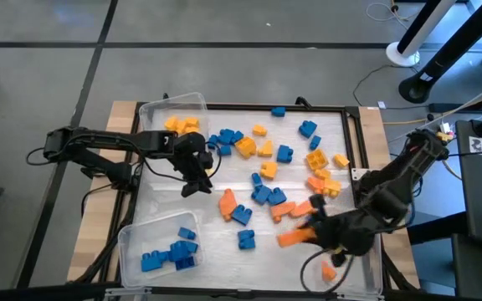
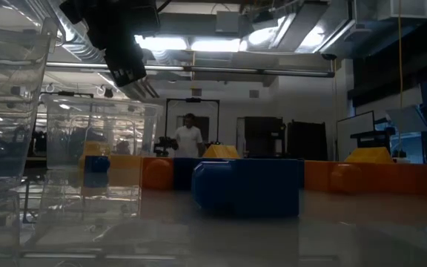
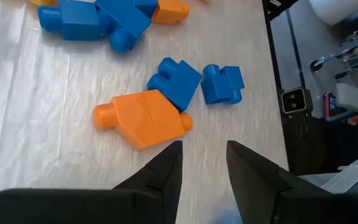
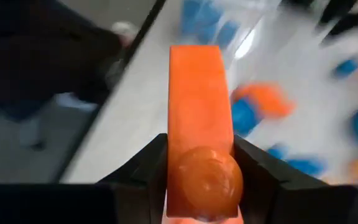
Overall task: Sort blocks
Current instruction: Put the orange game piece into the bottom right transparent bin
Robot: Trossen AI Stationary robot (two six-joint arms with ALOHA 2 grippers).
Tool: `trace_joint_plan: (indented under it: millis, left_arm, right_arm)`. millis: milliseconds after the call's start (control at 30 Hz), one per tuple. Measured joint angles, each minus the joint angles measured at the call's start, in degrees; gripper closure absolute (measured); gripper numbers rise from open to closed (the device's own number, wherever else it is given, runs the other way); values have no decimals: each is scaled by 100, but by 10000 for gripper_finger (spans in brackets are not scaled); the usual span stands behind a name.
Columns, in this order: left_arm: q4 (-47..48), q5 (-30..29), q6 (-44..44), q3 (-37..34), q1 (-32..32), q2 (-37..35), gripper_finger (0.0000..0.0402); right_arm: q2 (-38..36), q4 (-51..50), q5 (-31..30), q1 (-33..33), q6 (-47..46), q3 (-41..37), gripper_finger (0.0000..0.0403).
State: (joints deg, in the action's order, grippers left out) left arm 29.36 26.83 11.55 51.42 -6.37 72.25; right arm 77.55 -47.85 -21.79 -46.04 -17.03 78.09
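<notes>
near left bin, blue blocks inside, far bin holding yellow blocks

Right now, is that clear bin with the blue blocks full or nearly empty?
Partly filled: the clear bin holds a small cluster of blue blocks, with bare floor showing beside them.

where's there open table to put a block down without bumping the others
Bare patches: the strip between the left gripper and the blue-block bin, the stretch ahead of that bin toward the lone blue block, and the far edge between the yellow-block bin and another blue block. The middle and right side are crowded, where the right gripper holds an orange block.
</notes>
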Motion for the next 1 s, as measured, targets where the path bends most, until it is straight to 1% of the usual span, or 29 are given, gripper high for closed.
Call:
trace_joint_plan:
  millis: [233,300,467,600,700,833,1000]
  left_arm:
    - [0,0,-3,0,0,0,288]
    - [-1,-2,-38,0,0,0,288]
    - [0,-2,-124,0,0,0,288]
    - [-2,-2,-166,0,0,0,288]
    - [0,-4,-173,0,0,0,288]
    - [0,-6,-193,0,0,0,288]
    - [2,-11,-354,0,0,0,288]
  right_arm:
    - [-69,-1123,1054,-777,-3002,-1,259]
    - [-66,-1269,1172,-1006,-3750,-1,259]
    - [-58,-1508,1196,-1460,-5267,-1,259]
    - [-58,-1640,1301,-1634,-5982,-1,258]
    - [-56,-1828,1570,-1625,-6324,-1,253]
    - [-56,-2074,1842,-1622,-6616,-4,237]
    - [37,-2154,1844,-1620,-6775,-5,219]
